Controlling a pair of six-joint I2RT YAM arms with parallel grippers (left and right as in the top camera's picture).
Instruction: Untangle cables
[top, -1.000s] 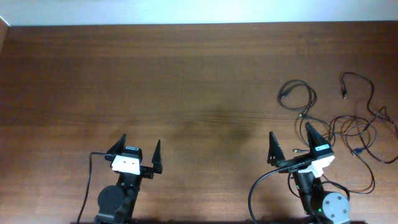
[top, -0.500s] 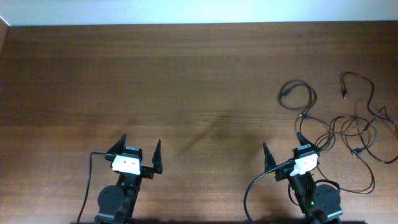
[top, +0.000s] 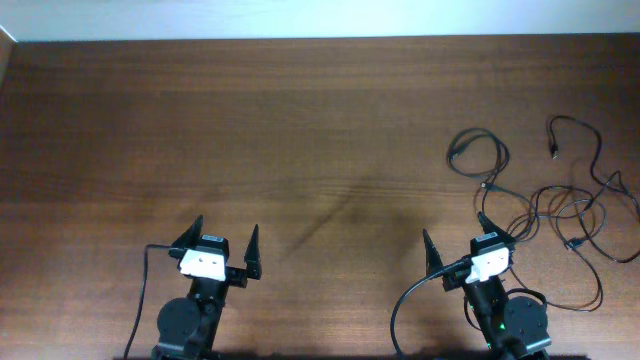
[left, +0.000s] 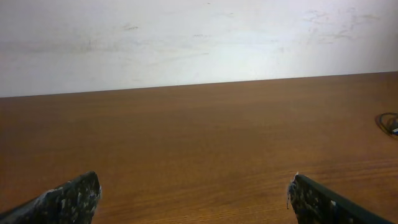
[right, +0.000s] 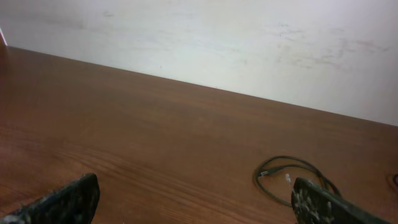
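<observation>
Overhead: cables (top: 548, 192) tangled beside right end effector (top: 455, 226) (fingers spread).

This looks like a robotics lab or test bench rather than a home. A wide dark brown wood-grain desk (top: 320, 130) fills the overhead view, backed at 12 o'clock by a bare, scuffed off-white wall (left: 199, 37). A black-and-white left robot arm (top: 192, 315) sits at 7 o'clock on the near edge, a matching right robot arm (top: 510, 322) at 5 o'clock. Thin black cables (top: 556, 200) lie loose at 3 o'clock.
</observation>
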